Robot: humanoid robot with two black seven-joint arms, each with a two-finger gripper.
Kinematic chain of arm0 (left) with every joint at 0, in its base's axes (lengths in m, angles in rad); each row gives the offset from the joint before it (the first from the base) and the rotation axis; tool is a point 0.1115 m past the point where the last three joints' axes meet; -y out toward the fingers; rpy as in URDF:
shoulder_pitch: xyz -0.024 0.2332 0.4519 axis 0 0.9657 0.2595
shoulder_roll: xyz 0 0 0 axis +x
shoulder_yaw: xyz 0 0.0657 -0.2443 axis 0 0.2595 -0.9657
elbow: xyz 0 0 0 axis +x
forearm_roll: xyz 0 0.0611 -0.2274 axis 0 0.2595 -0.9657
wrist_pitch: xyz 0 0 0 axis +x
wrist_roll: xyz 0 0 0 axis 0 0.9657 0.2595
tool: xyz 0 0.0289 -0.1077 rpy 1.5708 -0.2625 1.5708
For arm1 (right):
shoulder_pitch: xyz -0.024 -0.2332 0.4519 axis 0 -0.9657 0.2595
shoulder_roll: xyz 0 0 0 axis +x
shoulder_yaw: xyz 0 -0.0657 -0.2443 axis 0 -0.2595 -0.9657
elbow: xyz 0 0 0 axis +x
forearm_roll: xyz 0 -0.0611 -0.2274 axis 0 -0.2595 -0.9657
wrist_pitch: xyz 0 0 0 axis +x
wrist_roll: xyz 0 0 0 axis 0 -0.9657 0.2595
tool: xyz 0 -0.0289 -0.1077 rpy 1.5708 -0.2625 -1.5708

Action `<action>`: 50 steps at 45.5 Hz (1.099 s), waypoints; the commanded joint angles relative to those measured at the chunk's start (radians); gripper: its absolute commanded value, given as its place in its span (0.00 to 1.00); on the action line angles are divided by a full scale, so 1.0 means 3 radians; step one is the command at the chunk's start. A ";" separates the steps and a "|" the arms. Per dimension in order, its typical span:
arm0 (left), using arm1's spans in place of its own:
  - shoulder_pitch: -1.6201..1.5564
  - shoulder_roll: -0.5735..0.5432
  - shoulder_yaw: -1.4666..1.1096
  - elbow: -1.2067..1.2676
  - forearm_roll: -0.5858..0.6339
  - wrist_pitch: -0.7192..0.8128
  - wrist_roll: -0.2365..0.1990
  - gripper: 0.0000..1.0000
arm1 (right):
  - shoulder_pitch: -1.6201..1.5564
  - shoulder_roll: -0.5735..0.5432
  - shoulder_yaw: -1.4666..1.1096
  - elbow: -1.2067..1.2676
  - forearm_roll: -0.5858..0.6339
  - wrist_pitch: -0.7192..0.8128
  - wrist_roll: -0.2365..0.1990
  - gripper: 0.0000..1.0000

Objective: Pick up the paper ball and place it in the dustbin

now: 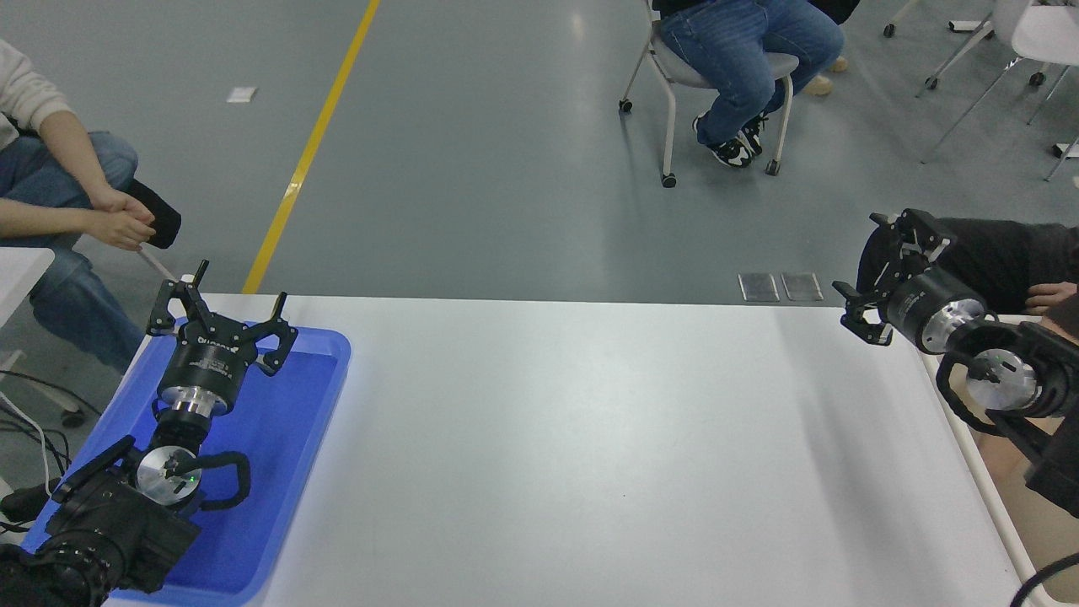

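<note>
Two arms in view, one working. Right gripper (877, 274) hangs above the bench's (590, 438) far right corner, wrist pointing toward the far left, fingers (860, 324) spread apart and grasping nothing. Left gripper (221, 308) is parked over the blue tray (312, 405) at the bench's far left corner, fingers likewise released and empty; judged to be kept there so it stays out of the working arm's way. Dustbin (1003, 506) stands off the bench's right edge, just beside it; only a strip of cream rim and inner wall shows, the right arm covering most of it. Placement makes sense: a bin touching or nearly touching the edge needs only a short carry from the bench surface. Paper ball: not visible anywhere on the bench or in the tray. Whether it lies inside the dustbin cannot be told, since the bin's interior is mostly hidden by the arm and cut by the picture's edge. Judgement: with the fingers open, empty and raised clear of the bin's rim, and no ball left on the bench, the drop is probably done, but unconfirmed. Three people sit beyond the bench's far side: one at far left with clasped hands (118, 221), one on a chair (674, 93) further back, one at far right behind the gripper. None reaches toward the bench.
</note>
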 commanded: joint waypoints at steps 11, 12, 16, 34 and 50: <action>0.0000 0.0000 0.0001 0.0004 0.0000 0.0000 0.0001 1.00 | -0.0277 0.0382 0.0372 -0.0139 0.0279 0.0703 0.0030 1.00; -0.0005 0.0000 -0.0004 0.0004 0.0000 0.0000 0.0001 1.00 | -0.0282 0.0387 0.0372 -0.0174 0.0279 0.0744 0.0030 1.00; 0.0000 0.0000 0.0001 -0.0006 0.0000 0.0000 0.0001 1.00 | -0.0307 0.0392 0.0372 -0.0307 0.0279 0.0816 0.0030 1.00; 0.0000 0.0000 -0.0004 0.0004 0.0000 0.0000 -0.0004 1.00 | -0.0446 0.0438 0.0377 -0.0763 0.0279 0.1322 0.0055 1.00; 0.0000 0.0000 0.0001 0.0004 0.0000 0.0000 0.0001 1.00 | -0.0476 0.0438 0.0367 -0.0773 0.0279 0.1353 0.0055 1.00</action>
